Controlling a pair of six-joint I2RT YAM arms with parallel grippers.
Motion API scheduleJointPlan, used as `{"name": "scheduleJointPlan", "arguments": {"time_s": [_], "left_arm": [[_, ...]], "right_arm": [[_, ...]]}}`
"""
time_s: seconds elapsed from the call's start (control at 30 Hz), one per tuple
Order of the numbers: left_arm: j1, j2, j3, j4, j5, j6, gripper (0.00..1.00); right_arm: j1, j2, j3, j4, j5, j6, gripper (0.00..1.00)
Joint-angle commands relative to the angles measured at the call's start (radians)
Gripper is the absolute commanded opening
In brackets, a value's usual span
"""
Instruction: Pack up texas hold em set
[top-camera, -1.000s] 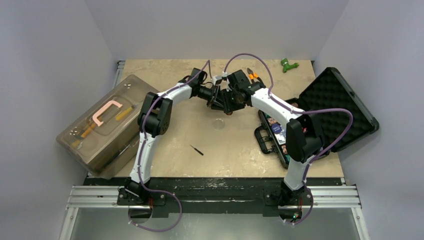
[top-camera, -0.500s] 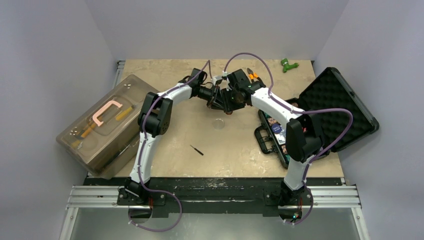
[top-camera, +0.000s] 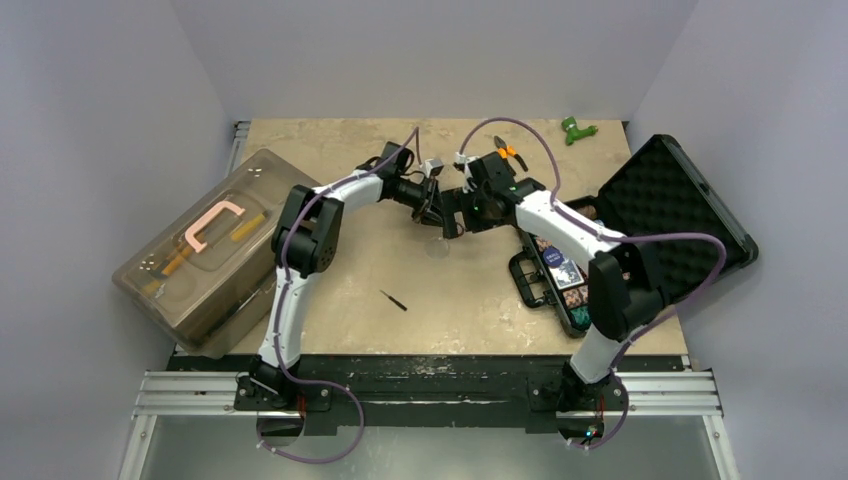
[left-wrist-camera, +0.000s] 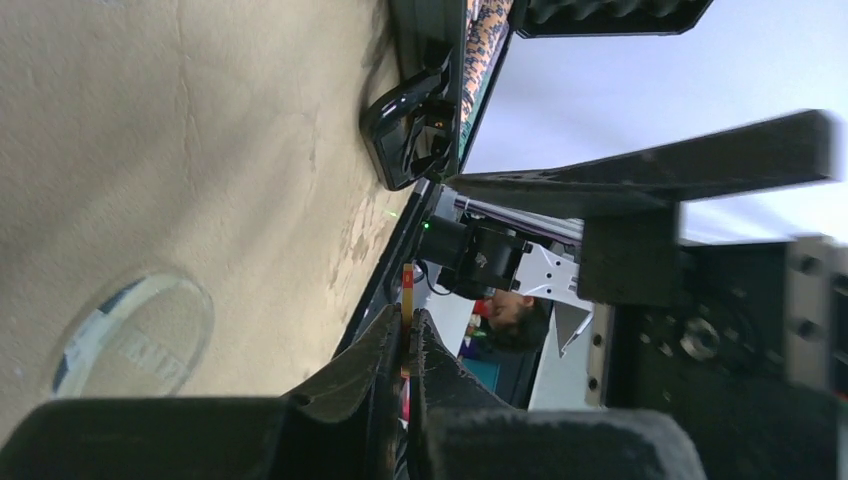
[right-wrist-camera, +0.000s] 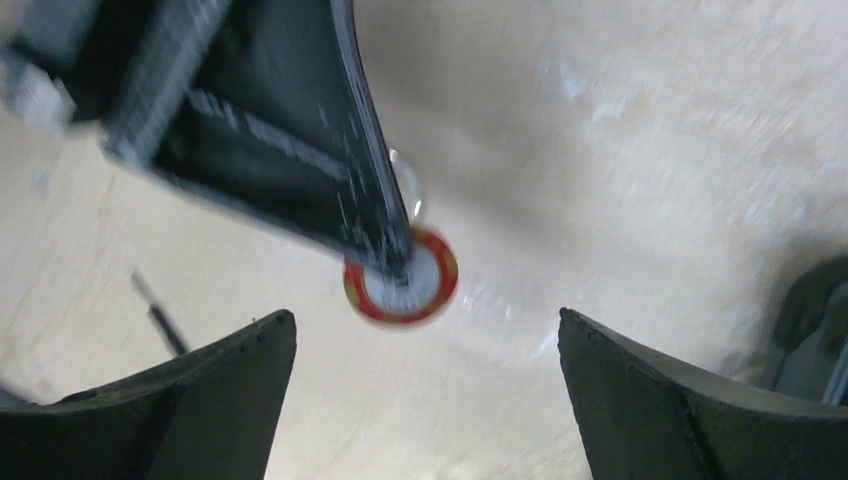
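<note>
My left gripper is shut on a thin red-and-yellow poker chip, seen edge-on between its fingertips. In the right wrist view the same chip shows its white face and red rim, pinched by the left gripper's black fingers. My right gripper is wide open just below it with nothing between its fingers. From above, both grippers meet above mid-table, the left gripper facing the right gripper. The black case lies open at the right, and its base holds cards and chips.
A round clear button lies on the table under the grippers and shows again as the button. A brown toolbox stands at the left. A small black tool, orange pliers and a green object also lie around.
The right gripper has opened wide and let go of the chip. The left gripper has shut on the chip and holds it alone.
</note>
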Motion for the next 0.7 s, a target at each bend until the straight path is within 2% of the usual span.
{"name": "scheduleJointPlan", "arguments": {"time_s": [0.0, 0.03, 0.1, 0.17, 0.27, 0.3, 0.37, 0.43, 0.53, 0.67], "left_arm": [[-0.005, -0.141, -0.049, 0.093, -0.015, -0.032, 0.0], [-0.008, -0.151, -0.064, 0.124, -0.01, -0.056, 0.0], [-0.015, -0.172, -0.096, 0.193, -0.002, -0.103, 0.0], [-0.026, -0.187, -0.122, 0.253, 0.009, -0.148, 0.0], [-0.05, -0.208, -0.141, 0.309, 0.023, -0.191, 0.0], [-0.059, -0.217, -0.148, 0.317, 0.024, -0.194, 0.0], [-0.076, -0.236, -0.157, 0.323, 0.025, -0.196, 0.0], [-0.094, -0.25, -0.157, 0.322, 0.028, -0.192, 0.0], [-0.104, -0.262, -0.154, 0.323, 0.036, -0.189, 0.0], [-0.108, -0.277, -0.153, 0.322, 0.041, -0.189, 0.0]], "right_arm": [[-0.117, -0.208, -0.221, 0.142, -0.268, 0.083, 0.99], [-0.173, -0.255, -0.297, 0.213, -0.377, 0.13, 0.96], [-0.288, -0.338, -0.451, 0.458, -0.62, 0.247, 0.88], [-0.339, -0.381, -0.58, 0.708, -0.76, 0.383, 0.78], [-0.355, -0.365, -0.642, 0.814, -0.807, 0.468, 0.61], [-0.365, -0.365, -0.679, 0.912, -0.818, 0.535, 0.58], [-0.39, -0.369, -0.775, 1.169, -0.821, 0.711, 0.56], [-0.396, -0.354, -0.824, 1.353, -0.828, 0.831, 0.54], [-0.397, -0.322, -0.858, 1.535, -0.85, 0.944, 0.51], [-0.401, -0.298, -0.898, 1.627, -0.84, 1.002, 0.37]]}}
